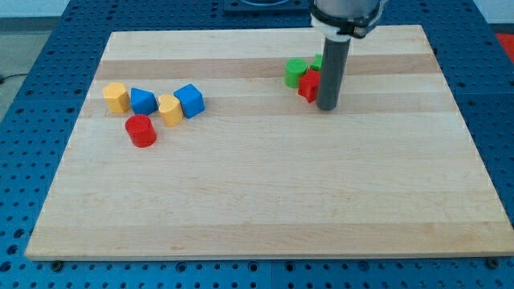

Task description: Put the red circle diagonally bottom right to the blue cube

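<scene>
The red circle (140, 130) lies on the wooden board at the view's left, just below a row of blocks. The blue cube (189, 100) is at the right end of that row, up and to the right of the red circle. Between them sits a yellow heart-shaped block (169, 110). My tip (327, 107) rests on the board far to the view's right, touching the right side of another red block (307, 84). My tip is well away from the red circle and the blue cube.
A yellow block (116, 97) and a blue block (143, 101) form the left of the row. A green block (295, 72) sits left of my rod, and another green piece (317, 62) shows behind it. The board's edge (265, 257) runs along the view's bottom.
</scene>
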Controlling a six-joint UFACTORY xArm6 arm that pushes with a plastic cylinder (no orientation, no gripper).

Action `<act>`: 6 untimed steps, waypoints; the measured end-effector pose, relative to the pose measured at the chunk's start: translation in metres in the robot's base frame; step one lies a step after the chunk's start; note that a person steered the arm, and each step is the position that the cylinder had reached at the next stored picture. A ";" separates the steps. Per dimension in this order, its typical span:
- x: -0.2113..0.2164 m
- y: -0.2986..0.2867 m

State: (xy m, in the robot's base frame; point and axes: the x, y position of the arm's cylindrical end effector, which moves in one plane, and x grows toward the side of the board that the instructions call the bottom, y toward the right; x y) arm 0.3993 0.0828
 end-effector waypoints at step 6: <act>0.038 -0.318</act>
